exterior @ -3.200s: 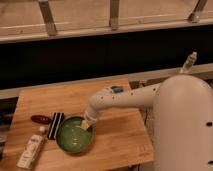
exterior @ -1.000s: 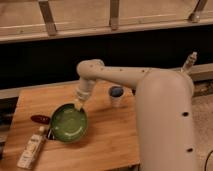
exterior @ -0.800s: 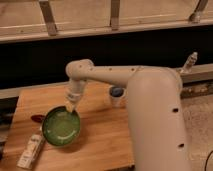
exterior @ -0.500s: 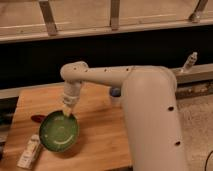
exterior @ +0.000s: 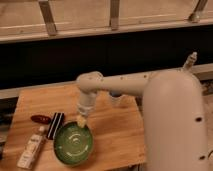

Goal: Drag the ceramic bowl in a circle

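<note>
Claw (exterior: pixel 81 121) is sitting on far rim of bowl (exterior: pixel 74 146), arm coming down from above. Open vs closed: closed. Bowl is held up over front-left of bench (exterior: pixel 117 135), just right of black pkg (exterior: pixel 55 125). Red item (exterior: pixel 40 119) and white tube (exterior: pixel 31 152) are lying further left.

Just one view, and set high! Looked down steeply on the wooden table (exterior: pixel 120 132) from its near side, over the robot's white body (exterior: pixel 175 125), close and large at the table's right. Faced the dark wall (exterior: pixel 100 55) beyond the table's far edge. Near enough to catch the gripper (exterior: pixel 81 121) over the table's left half, at the far rim of the ceramic bowl (exterior: pixel 74 146).
</note>
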`<state>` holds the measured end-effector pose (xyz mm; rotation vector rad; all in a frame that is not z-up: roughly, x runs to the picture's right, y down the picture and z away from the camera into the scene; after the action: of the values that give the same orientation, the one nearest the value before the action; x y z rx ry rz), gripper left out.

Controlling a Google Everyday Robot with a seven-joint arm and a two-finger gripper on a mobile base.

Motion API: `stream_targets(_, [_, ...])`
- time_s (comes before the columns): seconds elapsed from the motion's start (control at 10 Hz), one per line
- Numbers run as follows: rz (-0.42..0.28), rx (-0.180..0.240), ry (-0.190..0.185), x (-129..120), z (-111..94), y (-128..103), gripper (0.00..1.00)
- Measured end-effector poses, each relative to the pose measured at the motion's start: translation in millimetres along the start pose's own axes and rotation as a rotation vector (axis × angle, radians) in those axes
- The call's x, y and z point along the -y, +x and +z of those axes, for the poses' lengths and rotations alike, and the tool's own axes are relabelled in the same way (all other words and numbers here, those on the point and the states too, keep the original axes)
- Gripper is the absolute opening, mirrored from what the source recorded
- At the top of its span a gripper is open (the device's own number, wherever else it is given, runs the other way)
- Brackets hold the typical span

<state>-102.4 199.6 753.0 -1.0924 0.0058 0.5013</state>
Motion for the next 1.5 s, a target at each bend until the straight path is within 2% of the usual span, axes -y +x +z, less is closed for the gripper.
stream_targets(0.1, [0.027,-0.006,-0.009,4.7,2.9,20.2,0.00])
stream_targets(0.3, [0.103,-0.020,-0.028,27.3,9.4,76.0,0.00])
stream_targets(0.6, [0.132,-0.029,-0.036,52.1,9.6,113.0,0.00])
stream_targets(0.7, [0.137,-0.031,-0.038,61.8,9.5,115.9,0.00])
stream_targets(0.9, [0.135,-0.030,-0.036,78.3,7.9,107.2,0.00])
stream_targets(1.1, [0.119,-0.024,-0.034,94.5,5.2,78.7,0.00])
stream_targets(1.4, [0.051,0.004,-0.040,103.2,0.5,0.3,0.00])
stream_targets(1.5, [0.028,0.008,-0.044,101.3,0.5,-17.9,0.00])
